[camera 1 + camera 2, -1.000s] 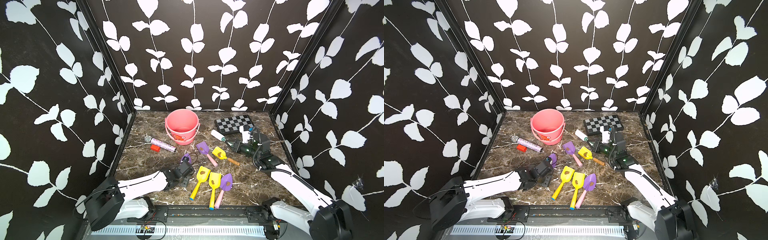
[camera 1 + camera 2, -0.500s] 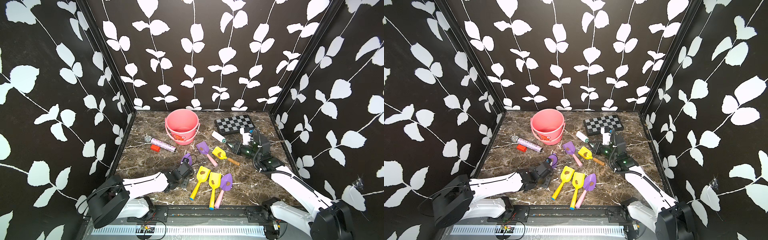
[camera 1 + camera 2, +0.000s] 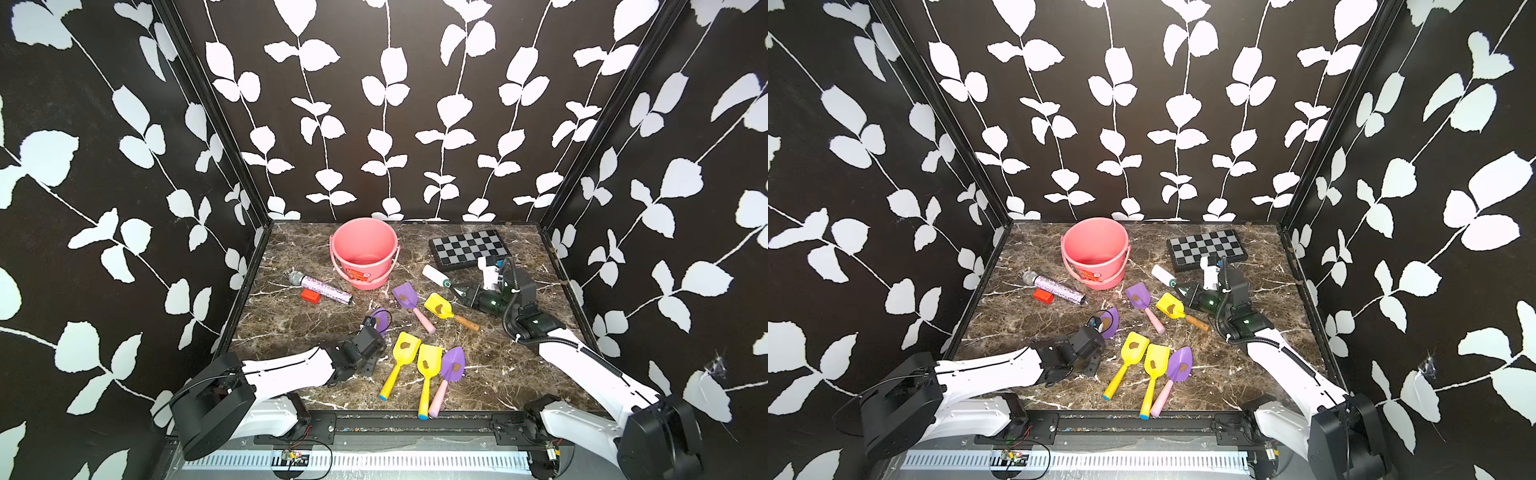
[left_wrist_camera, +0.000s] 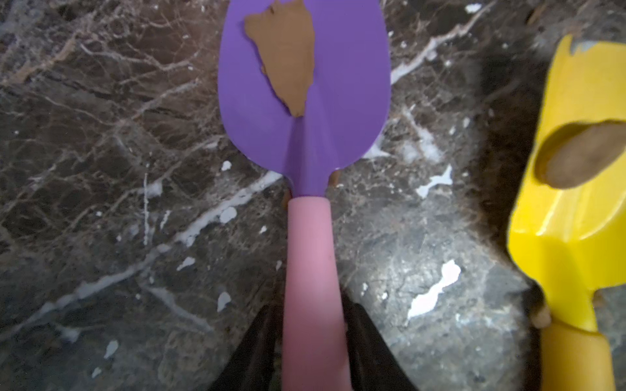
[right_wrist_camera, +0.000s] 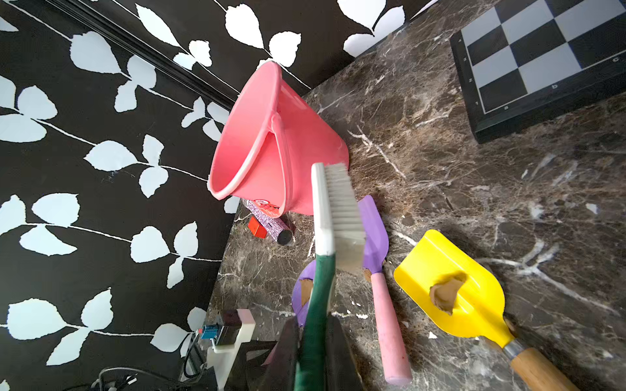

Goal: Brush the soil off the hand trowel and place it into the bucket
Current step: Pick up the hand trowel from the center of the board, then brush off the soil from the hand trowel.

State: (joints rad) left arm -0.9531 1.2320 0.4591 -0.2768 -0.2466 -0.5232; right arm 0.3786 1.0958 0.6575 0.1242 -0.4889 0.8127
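My left gripper [image 4: 313,311] is shut on the pink handle of a purple hand trowel [image 4: 305,101]. A flat brown lump of soil [image 4: 284,57] sits on its blade. In both top views that blade [image 3: 380,321] [image 3: 1109,322] pokes out ahead of the left gripper [image 3: 368,332], low at the table's left middle. My right gripper [image 5: 313,321] is shut on the green handle of a white-bristled brush [image 5: 337,210] and hovers at the right [image 3: 467,295]. The brush points toward the pink bucket [image 3: 363,253] [image 5: 271,152], which stands upright at the back.
Several other soiled trowels lie about: a purple one [image 3: 405,296], a yellow one with a wooden handle [image 3: 438,306], and a group at the front [image 3: 428,361]. A chessboard [image 3: 469,247], a glitter microphone [image 3: 320,286] and a red block [image 3: 310,296] lie on the marble.
My left gripper's jaws have closed on the pink handle, and the purple blade has shifted slightly. The right arm with the brush has hardly moved.
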